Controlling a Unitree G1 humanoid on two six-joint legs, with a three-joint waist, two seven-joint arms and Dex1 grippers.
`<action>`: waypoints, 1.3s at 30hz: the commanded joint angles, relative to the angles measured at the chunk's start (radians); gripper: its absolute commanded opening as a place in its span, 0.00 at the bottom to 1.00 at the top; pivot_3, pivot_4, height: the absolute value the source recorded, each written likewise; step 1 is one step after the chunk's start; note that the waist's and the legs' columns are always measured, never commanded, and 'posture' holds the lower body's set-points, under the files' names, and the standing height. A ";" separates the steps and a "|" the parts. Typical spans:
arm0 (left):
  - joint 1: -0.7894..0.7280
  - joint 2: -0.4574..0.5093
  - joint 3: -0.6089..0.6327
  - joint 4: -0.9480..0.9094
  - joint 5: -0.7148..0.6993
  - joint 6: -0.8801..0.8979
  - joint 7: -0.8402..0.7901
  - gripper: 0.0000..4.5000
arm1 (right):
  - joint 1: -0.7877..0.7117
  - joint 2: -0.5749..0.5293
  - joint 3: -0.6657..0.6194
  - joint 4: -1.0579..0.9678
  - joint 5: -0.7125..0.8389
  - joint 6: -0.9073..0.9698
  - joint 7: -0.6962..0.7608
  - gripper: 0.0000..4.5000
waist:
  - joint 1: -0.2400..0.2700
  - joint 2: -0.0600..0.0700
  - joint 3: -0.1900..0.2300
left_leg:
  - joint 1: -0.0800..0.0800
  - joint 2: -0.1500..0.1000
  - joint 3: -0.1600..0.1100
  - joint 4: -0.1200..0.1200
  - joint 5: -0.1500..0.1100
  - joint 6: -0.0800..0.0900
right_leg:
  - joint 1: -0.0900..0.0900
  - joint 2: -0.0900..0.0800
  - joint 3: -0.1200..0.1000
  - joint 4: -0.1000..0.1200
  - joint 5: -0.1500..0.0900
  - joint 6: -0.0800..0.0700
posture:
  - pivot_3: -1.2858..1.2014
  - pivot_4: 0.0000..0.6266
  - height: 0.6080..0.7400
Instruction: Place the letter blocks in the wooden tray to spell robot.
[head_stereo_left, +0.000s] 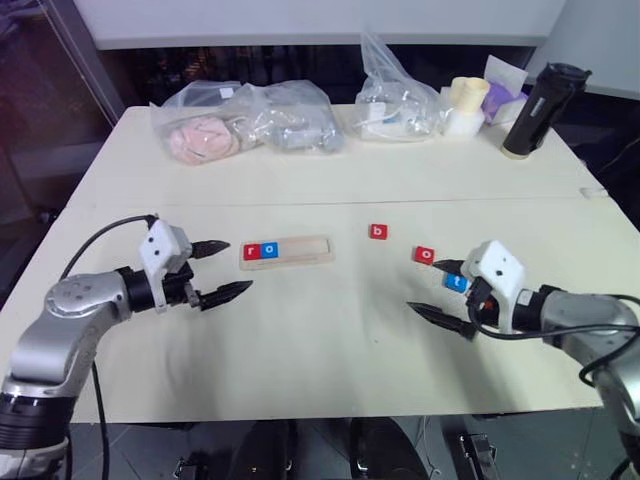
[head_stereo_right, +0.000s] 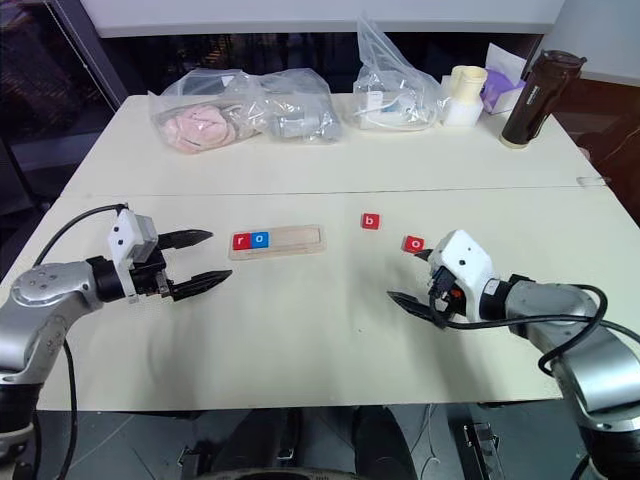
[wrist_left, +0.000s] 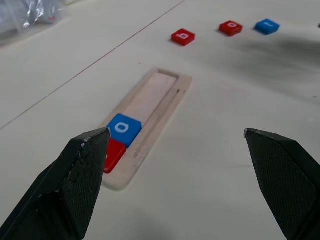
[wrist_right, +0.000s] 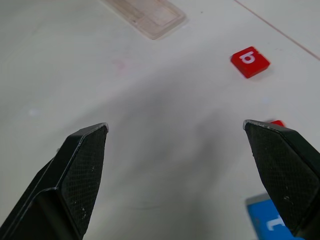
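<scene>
Blue t tile (head_stereo_left: 456, 282) shows in left eye view, hidden in right; both end effectors gape empty

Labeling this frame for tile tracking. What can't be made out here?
- Blue t block: left eye view, partly behind the right tool; right wrist view, cut off by the edge and a fingertip.
- Red o block: right wrist view, only a sliver above the fingertip, letter hidden.
- Red r block in the wooden tray: left wrist view, the left tool's fingertip covers its letter.
- Bag contents: unclear through wrinkled plastic.
</scene>
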 joint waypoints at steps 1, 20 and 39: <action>-0.021 0.017 0.016 -0.019 -0.008 0.003 -0.011 1.00 | -0.015 -0.014 -0.026 0.003 0.007 -0.024 0.009 0.99 | 0.000 0.000 0.000 | 0.000 0.000 0.000 0.000 0.000 0.000 | 0.000 0.000 0.000 0.000 0.000 0.000 | 0.52 0.24 1.00; -0.097 0.001 -0.059 0.097 0.092 -0.086 -0.058 1.00 | -0.063 0.010 0.005 0.033 -0.009 -0.049 -0.029 0.99 | 0.001 0.000 0.000 | -0.004 0.000 0.000 0.000 0.000 0.000 | -0.004 0.000 0.000 0.000 0.001 0.001 | 0.52 0.24 1.00; -0.723 -0.206 -0.299 1.150 0.394 -0.596 -0.392 1.00 | -0.001 0.066 0.058 -0.030 -0.023 -0.039 -0.103 0.99 | 0.000 -0.001 0.000 | -0.010 -0.003 0.000 0.005 0.001 0.002 | -0.007 0.003 -0.002 0.002 0.004 0.007 | 0.52 0.24 1.00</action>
